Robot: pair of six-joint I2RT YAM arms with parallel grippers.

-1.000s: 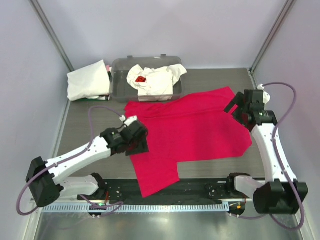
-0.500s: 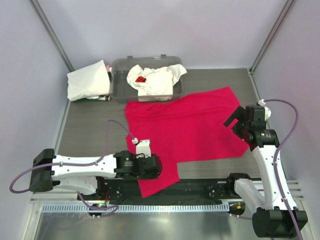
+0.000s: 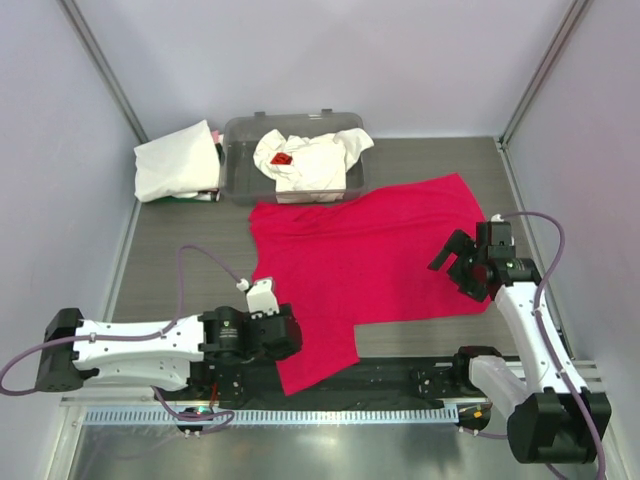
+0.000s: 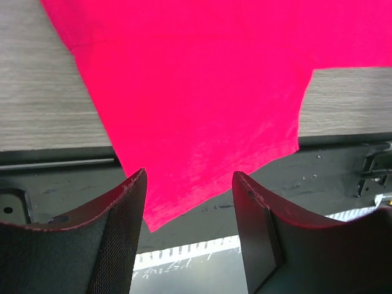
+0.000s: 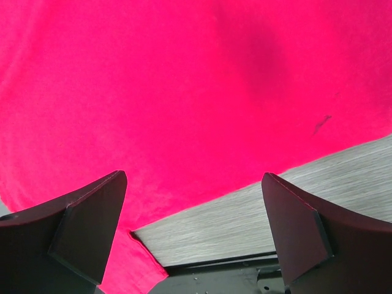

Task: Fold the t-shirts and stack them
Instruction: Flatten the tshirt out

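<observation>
Jaws parted, both over red t-shirt point(image 3: 370, 250) edges.

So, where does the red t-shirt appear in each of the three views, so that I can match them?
Top external: the red t-shirt lies spread flat in the middle, with one flap reaching down.
Left wrist: it fills the upper part and narrows to the flap at bottom centre.
Right wrist: it fills most of the picture.
Shared landmark: the inner corner where flap meets hem.
</observation>
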